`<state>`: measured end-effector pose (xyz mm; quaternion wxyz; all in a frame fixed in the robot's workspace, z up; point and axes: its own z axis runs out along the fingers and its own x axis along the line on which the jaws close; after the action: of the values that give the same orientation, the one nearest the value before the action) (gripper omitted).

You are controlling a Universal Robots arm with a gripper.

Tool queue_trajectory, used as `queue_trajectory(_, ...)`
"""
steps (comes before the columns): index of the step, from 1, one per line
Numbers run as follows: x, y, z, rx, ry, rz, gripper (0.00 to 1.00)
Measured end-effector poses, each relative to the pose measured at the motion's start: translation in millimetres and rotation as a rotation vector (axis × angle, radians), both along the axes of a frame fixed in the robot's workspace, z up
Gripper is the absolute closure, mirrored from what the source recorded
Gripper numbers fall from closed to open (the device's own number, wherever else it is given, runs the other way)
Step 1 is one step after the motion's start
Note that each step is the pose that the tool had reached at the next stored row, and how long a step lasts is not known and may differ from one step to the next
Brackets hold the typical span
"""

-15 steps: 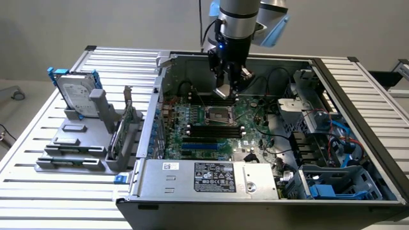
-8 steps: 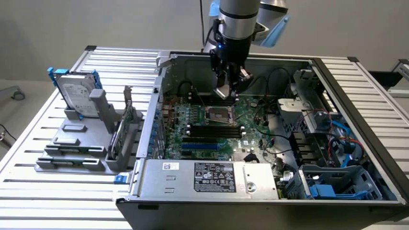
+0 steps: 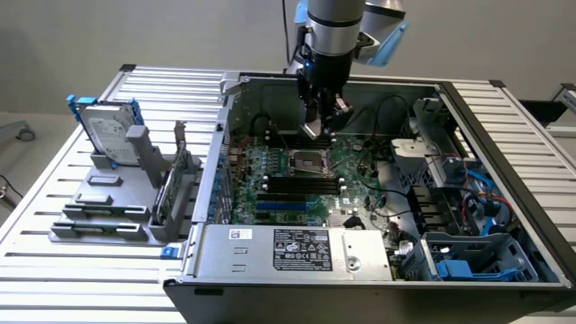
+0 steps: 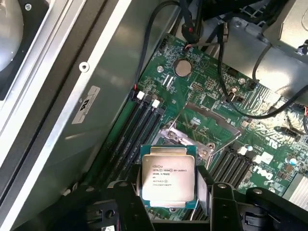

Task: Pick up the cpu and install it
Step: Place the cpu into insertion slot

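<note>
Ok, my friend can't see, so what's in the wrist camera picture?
The fingers hold the cpu, a silvery square chip, above a green motherboard, near its open socket. Black memory slots run beside the socket, inside a grey computer case.

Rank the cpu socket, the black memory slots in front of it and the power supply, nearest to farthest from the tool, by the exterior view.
Measured from the tool, which grips the cpu:
1. The cpu socket, on the motherboard close beneath the tool.
2. The black memory slots, just past the socket, toward the camera.
3. The power supply, at the case's near end.
</note>
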<state>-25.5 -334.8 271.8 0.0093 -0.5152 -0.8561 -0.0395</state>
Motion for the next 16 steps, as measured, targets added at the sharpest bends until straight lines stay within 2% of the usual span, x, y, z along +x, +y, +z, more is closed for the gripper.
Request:
queue_trajectory(2, -1.0, 0.0, 0.0, 0.0042, 0.0012, -0.009, 0.45)
queue_trajectory(5, -3.3, -1.1, -0.2, 0.0137, 0.0016, -0.018, 0.45)
queue_trajectory(7, -4.9, -1.9, -0.7, 0.0171, 0.0015, -0.023, 0.45)
queue_trajectory(11, -7.9, -2.2, -2.0, 0.0176, 0.0015, -0.043, 0.45)
queue_trajectory(16, -8.0, -2.2, -4.0, 0.0177, 0.0008, -0.126, 0.45)
